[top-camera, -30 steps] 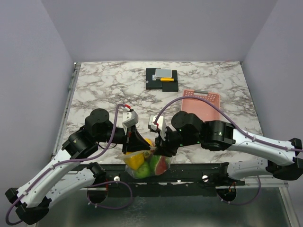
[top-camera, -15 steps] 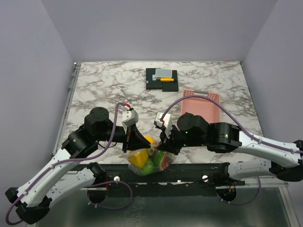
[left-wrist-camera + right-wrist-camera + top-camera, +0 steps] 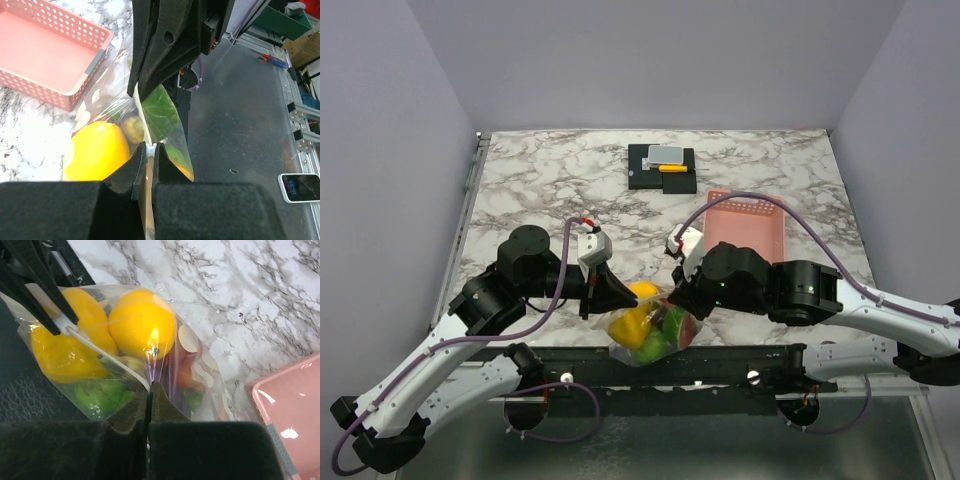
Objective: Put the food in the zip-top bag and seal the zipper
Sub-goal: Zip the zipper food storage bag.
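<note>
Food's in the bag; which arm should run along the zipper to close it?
Right, probably. The left fingers pinch the zipper strip near one end of the zip-top bag, a good anchor; the right fingers grip it further along, with bag beyond them to slide across.

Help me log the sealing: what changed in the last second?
The right tool slid rightward along the top of the bag, which shifted right with the food inside; the left tool stayed in place. Both stay shut on the bag. The pink basket did not move.
</note>
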{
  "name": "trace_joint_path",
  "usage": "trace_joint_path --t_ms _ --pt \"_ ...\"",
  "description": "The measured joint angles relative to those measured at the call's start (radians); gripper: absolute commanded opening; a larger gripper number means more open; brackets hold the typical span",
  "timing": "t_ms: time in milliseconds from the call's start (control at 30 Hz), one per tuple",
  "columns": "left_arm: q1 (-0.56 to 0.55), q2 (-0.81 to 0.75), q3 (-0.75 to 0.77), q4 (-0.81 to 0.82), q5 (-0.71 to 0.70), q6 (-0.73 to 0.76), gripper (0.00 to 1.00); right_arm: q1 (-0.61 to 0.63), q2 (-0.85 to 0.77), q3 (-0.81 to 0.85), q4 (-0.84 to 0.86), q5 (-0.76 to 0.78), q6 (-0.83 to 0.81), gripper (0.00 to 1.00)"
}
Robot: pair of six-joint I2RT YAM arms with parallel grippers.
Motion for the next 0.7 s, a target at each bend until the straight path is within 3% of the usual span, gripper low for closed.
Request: trace_joint_path --t_ms 700 --pt "0.000 -0.051 0.035 -0.099 -0.087 0.018 0.00 0.005 0.000 -0.010 -0.176 0.354 0.204 0.01"
